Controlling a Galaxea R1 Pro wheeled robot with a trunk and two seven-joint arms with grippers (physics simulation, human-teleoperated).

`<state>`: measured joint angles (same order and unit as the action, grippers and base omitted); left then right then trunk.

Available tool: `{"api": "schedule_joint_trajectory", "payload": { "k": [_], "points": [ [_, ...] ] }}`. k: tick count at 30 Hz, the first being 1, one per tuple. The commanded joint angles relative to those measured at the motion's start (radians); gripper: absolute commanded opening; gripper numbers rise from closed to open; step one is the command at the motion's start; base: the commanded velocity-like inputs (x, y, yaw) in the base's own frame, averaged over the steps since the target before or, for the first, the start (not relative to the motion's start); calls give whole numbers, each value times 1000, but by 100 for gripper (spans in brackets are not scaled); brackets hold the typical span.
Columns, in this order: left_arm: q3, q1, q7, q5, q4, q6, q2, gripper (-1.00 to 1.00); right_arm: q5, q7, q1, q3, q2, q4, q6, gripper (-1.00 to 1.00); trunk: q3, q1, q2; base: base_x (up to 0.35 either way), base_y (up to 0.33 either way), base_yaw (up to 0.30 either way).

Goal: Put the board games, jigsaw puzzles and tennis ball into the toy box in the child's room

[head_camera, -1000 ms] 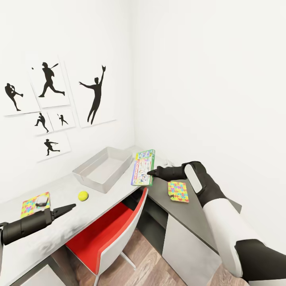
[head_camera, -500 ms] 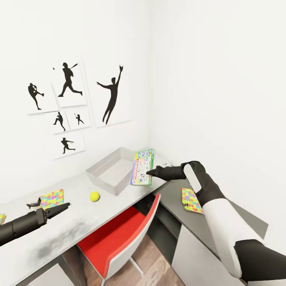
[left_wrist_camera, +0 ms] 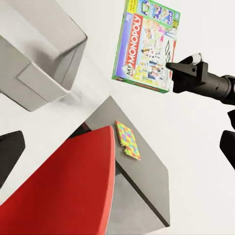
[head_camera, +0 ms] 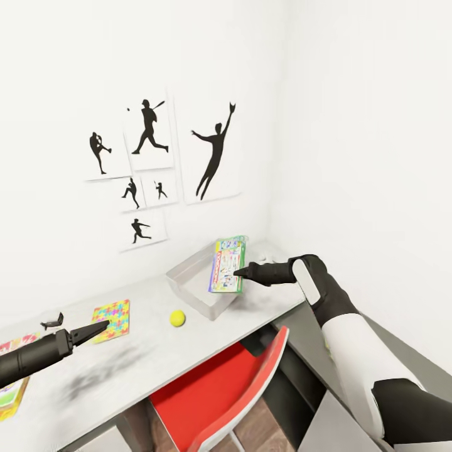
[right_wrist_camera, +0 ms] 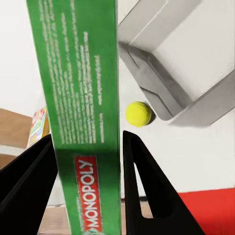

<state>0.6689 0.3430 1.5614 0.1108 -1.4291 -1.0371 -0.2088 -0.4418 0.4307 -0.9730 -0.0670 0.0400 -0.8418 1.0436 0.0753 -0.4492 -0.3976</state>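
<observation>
Our right gripper (head_camera: 237,273), clamping the Monopoly board game (head_camera: 226,265), is still beside the toy box (head_camera: 188,285); move over it next, before releasing.

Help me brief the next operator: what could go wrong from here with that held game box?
The right gripper pinches the Monopoly box by one edge, held upright beside the toy box, not yet above its rim, so it might pivot or slip out. Released as it stands, it could catch the rim and tip onto the table, possibly knocking the tennis ball.
</observation>
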Motion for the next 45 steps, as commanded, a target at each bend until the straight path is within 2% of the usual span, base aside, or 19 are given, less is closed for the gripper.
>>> {"api": "schedule_joint_trajectory", "payload": {
  "k": [1, 15, 32, 45],
  "points": [
    [1, 1, 9, 10, -1, -10, 0, 100, 3, 10, -1, 1, 0, -1, 4, -100, 2, -1, -2, 59, 16, 279],
    [0, 1, 9, 10, -1, -10, 0, 100, 2, 13, 0, 2, -4, 0, 4, -100, -12, -1, -2, 146, -70, 236],
    [-1, 1, 9, 10, -1, -10, 0, 100, -1, 16, 4, 7, -8, 0, 4, -100, -13, -1, -2, 277, 4, 15],
    [-1, 1, 9, 10, -1, -10, 0, 100, -1, 16, 5, 7, -8, 0, 4, -100, -13, -1, -2, 40, -97, 2]
  ]
}}
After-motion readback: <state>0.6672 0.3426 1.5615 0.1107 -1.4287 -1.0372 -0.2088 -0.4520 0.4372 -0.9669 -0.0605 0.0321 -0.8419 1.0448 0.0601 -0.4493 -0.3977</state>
